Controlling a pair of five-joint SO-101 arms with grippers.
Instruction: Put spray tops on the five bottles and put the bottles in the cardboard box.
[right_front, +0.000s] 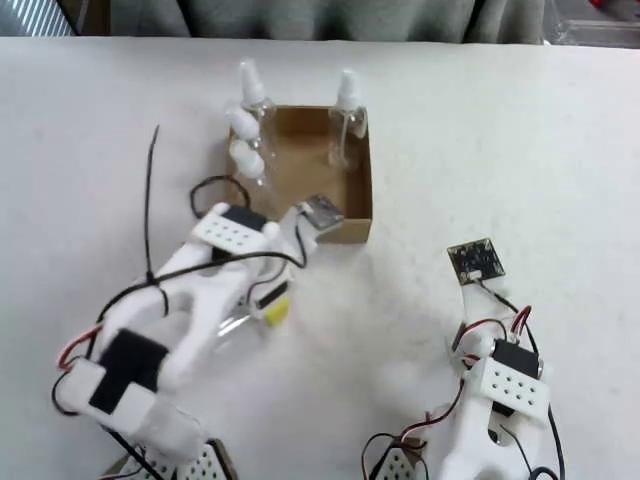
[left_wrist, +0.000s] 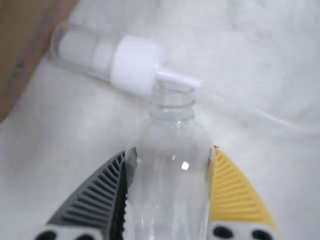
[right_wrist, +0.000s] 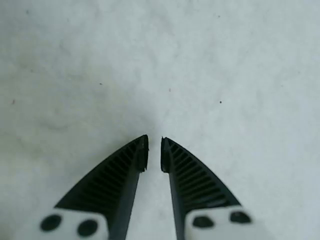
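Left fingers (left_wrist: 100, 190), one grey, one yellow, pinch a clear bottle (left_wrist: 170, 200) across its shoulder. Bottle's neck is bare: thread showing, not capped

Spray top (left_wrist: 134, 64) lies on its side on the counter (left_wrist: 260, 45) just past that open neck, white collar nearest the neck; can't tell if they touch. Its clear-capped end points toward a strip of cardboard, and its thin dip tube (left_wrist: 250, 112) trails off the other way across the counter

High view: left arm (right_front: 215, 290) sits at 8 o'clock on the counter, stretched toward 1 o'clock, with the held bottle low under its wrist. Cardboard box (right_front: 352, 230) is near, at 12 o'clock from those fingers. Inside the box are four capped bottles: three white tops (right_front: 245, 125) in a row along the 9 o'clock wall, and one more bottle (right_front: 347, 110) in the 1 o'clock corner. All four look upright

Right fingers (right_wrist: 125, 185), both black, are pressed almost together with only a sliver of gap at the tips, above bare counter. Right arm (right_front: 505, 385) sits at 5 o'clock on the counter, well apart from the box and the left arm, its small dark camera board (right_front: 476, 260) at 12 o'clock from it

Black cable (right_front: 150, 200) runs from the left arm toward 12 o'clock
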